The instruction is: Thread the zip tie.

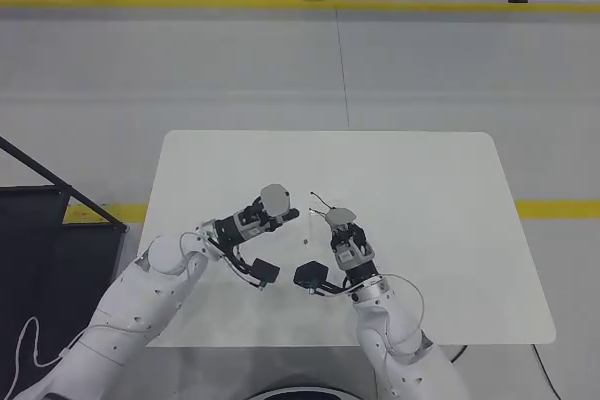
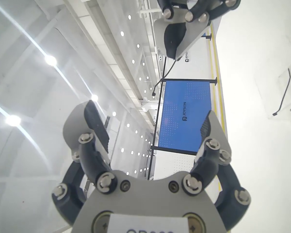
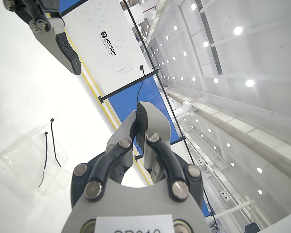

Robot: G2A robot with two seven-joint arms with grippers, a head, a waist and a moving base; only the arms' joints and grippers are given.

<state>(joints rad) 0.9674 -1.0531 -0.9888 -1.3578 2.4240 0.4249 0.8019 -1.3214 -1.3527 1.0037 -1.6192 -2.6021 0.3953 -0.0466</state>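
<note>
One zip tie juts from the clamped right claw; the left claw gapes empty. The tie's thin free end may flex away from a grab.

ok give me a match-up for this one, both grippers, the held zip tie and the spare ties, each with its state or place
Things
1. left gripper
2. right gripper
3. held zip tie
4. spare zip ties

States or places
A. in a clear plastic holder on the white surface
B. shut
C. open, nothing between the fingers
D. sticking out past closed fingertips

Pairs: 1-C, 2-B, 3-D, 4-A
</note>
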